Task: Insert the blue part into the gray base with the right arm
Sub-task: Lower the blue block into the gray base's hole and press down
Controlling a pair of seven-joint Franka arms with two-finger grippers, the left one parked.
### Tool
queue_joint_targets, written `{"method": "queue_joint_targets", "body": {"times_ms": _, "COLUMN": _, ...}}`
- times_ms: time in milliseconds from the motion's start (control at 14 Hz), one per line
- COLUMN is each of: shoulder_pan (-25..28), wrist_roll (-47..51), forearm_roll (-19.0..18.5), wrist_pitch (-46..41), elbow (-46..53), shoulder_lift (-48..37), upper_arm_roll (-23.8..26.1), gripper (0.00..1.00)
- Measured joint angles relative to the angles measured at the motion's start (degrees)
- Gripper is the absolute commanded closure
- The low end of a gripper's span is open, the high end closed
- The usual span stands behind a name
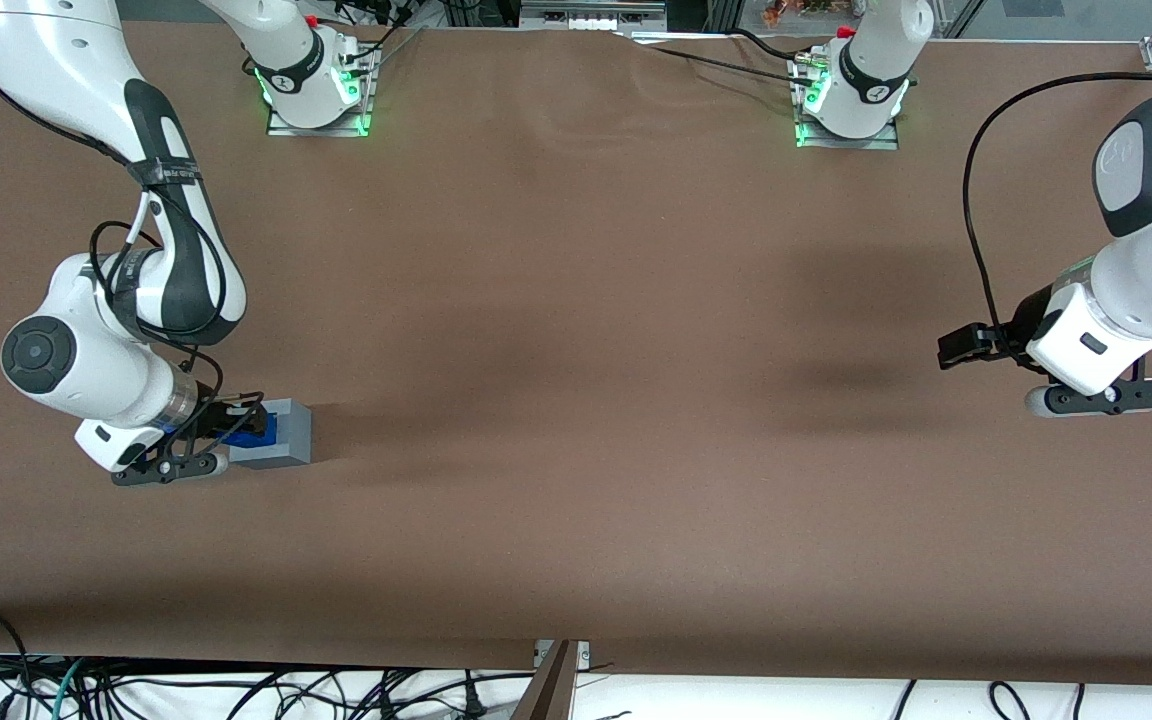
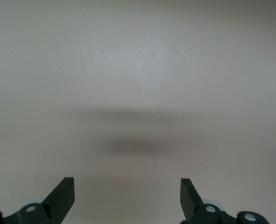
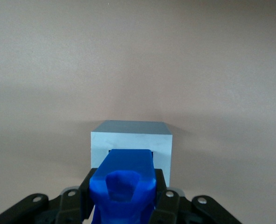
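Observation:
My right gripper (image 1: pixel 241 422) is shut on the blue part (image 1: pixel 248 432) and holds it over the gray base (image 1: pixel 281 436), toward the working arm's end of the table. In the right wrist view the blue part (image 3: pixel 124 182) sits between the black fingers (image 3: pixel 86 191), its far end reaching over the square recess in the top of the gray base (image 3: pixel 131 140). I cannot tell whether the part touches the base.
The brown table (image 1: pixel 576 400) spreads wide around the base. The two arm mounts (image 1: pixel 316 95) stand at the table's edge farthest from the front camera. Cables lie along the edge nearest that camera.

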Motion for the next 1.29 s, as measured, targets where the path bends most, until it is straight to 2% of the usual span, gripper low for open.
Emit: {"method": "queue_joint_targets", "body": {"times_ms": 1286, "shoulder_pan": 0.00, "wrist_roll": 0.45, "forearm_roll": 0.52, "wrist_pitch": 2.17, "elbow": -1.81, "shoulder_lift": -0.78, "upper_arm_roll": 0.05, "gripper": 0.76}}
